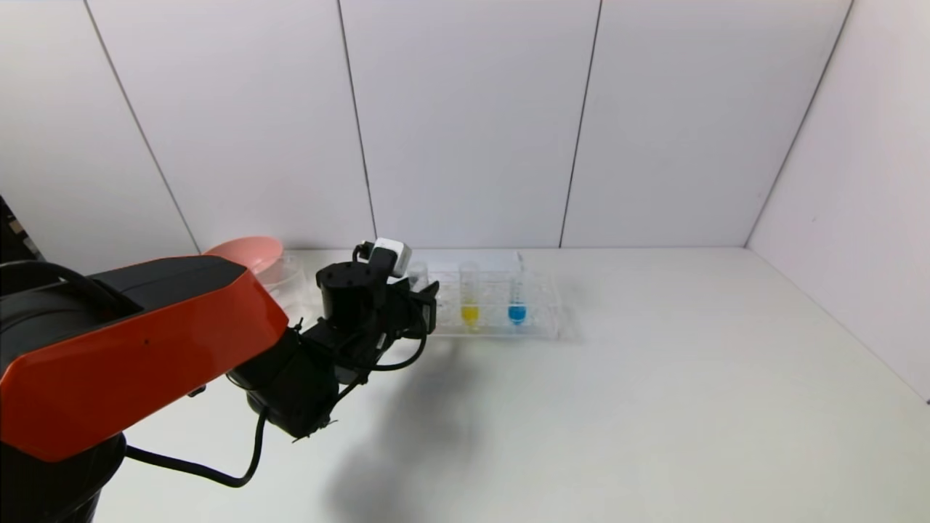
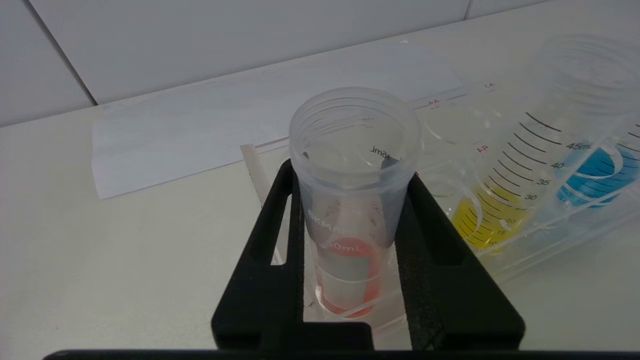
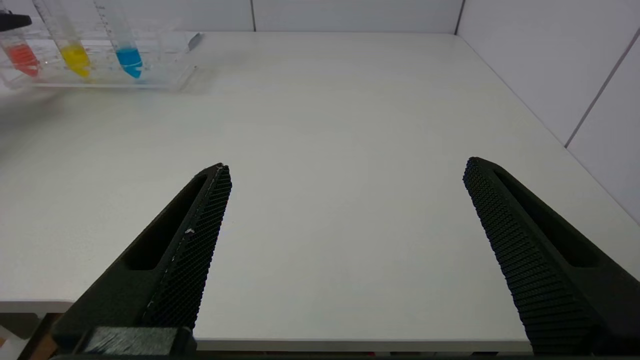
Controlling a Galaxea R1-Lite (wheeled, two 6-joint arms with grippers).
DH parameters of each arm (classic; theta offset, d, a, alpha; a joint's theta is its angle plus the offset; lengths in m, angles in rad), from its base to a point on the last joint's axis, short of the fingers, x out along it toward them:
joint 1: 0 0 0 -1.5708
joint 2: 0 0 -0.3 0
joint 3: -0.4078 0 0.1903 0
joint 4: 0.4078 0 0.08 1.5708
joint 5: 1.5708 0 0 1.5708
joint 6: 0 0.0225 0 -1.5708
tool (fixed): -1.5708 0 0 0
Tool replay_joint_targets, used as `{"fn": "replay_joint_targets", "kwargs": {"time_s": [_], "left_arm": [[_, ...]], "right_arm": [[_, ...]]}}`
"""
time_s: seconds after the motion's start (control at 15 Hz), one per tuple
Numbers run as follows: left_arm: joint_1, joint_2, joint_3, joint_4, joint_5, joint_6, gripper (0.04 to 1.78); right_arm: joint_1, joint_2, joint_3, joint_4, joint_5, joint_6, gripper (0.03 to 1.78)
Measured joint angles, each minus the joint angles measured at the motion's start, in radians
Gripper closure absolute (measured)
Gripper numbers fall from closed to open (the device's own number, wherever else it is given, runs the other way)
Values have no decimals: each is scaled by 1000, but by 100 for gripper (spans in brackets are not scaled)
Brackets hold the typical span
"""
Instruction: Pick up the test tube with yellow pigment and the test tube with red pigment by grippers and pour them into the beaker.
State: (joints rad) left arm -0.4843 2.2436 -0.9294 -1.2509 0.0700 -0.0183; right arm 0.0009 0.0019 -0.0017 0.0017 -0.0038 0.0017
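Left gripper (image 2: 350, 200) clamps the test tube with red pigment (image 2: 350, 240) upright in the rack (image 1: 541, 323) (yellow tube (image 1: 470, 298) alongside); right gripper (image 3: 345, 240) parked at the table edge, fingers spread wide, empty.

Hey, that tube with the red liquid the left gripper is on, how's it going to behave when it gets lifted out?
The test tube with red pigment looks like smooth rigid plastic, so it may slip between the left gripper fingers. Little liquid: probably light. Open-topped, so tilting risks spilling.

Item count, work surface

Three tubes: one red (image 2: 350, 270), one yellow (image 1: 470, 296), one blue (image 1: 516, 294). One clear rack (image 1: 541, 319). One pink bowl (image 1: 247, 252). Two grippers: left (image 2: 352, 250), right (image 3: 345, 240).
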Motion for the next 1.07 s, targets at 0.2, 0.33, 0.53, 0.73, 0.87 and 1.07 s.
{"fn": "replay_joint_targets", "kwargs": {"time_s": [0.2,0.33,0.53,0.73,0.87,1.07], "left_arm": [[-2,0,1,-1,1,0,135],[-3,0,3,-11,0,0,135],[-4,0,4,-19,0,0,135],[-4,-9,3,-19,0,0,135],[-4,-21,3,-20,0,2,135],[-5,-47,-3,0,2,7,135]], "right_arm": [[0,0,0,0,0,0,11],[0,0,0,0,0,0,11],[0,0,0,0,0,0,11],[0,0,0,0,0,0,11],[0,0,0,0,0,0,11],[0,0,0,0,0,0,11]]}}
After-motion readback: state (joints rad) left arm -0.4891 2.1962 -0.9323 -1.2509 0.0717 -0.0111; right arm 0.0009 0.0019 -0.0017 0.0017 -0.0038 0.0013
